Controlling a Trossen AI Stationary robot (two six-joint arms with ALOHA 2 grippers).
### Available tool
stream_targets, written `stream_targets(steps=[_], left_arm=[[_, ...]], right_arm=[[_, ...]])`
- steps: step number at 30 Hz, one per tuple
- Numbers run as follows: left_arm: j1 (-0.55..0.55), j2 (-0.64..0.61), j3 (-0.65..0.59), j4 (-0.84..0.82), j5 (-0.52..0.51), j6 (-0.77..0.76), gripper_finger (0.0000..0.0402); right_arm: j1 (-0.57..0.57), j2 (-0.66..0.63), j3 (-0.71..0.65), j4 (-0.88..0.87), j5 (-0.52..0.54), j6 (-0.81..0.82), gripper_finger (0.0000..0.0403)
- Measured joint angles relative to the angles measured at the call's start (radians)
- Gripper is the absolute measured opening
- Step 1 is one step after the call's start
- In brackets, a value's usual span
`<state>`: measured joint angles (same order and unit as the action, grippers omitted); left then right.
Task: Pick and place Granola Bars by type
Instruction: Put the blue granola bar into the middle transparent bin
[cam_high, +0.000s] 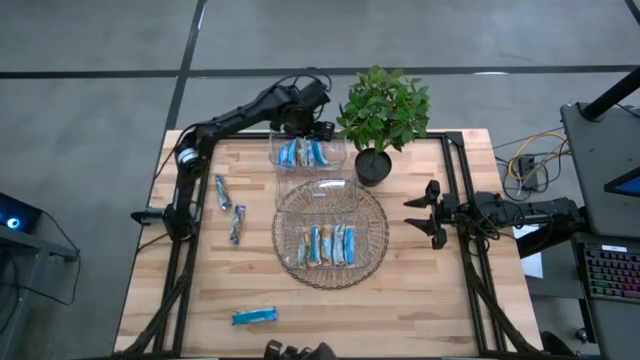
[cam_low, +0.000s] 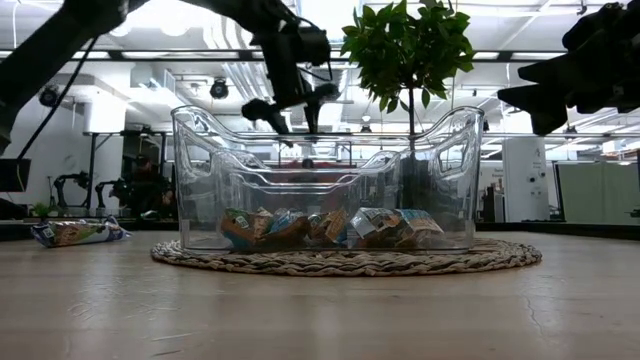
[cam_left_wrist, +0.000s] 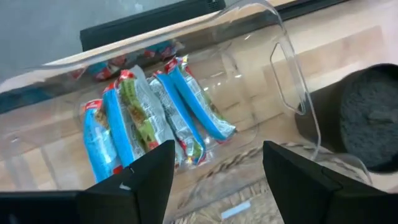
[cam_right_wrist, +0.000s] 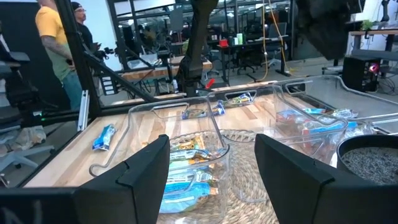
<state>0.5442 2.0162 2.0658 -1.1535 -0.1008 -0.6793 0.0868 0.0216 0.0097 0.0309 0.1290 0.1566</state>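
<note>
High view: far container (cam_high: 309, 153) holds granola bars (cam_high: 302, 153); near container (cam_high: 328, 240) too.

bare tabletop (cam_high: 420, 280) right, potted plant (cam_high: 383, 112) crowding far container (cam_high: 308, 152)

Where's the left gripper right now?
In the high view the left gripper hangs open over the far clear container holding granola bars, just left of the potted plant.

You see blue-wrapped Granola Bars (cam_high: 303, 153) side by side in the far container, five more in the near one, and three loose on the table.
</note>
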Motion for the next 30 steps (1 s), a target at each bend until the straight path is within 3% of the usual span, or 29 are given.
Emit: stream_targets(steps=[8,20,30], left_arm=[[-0.007,-0.151,-0.152,0.02,0.0,-0.003,0.0224],[-0.029,-0.513,-0.619,0.152,-0.001,-0.085,0.0224],[-0.028,-0.793,-0.953,0.169,-0.074,-0.21,0.0224]], right_arm=[[0.0,0.001,0.0,0.0,0.001,0.0,0.0224],[0.0,0.0,0.0,0.0,0.001,0.0,0.0224],[0.0,0.0,0.0,0.0,0.002,0.0,0.0224]])
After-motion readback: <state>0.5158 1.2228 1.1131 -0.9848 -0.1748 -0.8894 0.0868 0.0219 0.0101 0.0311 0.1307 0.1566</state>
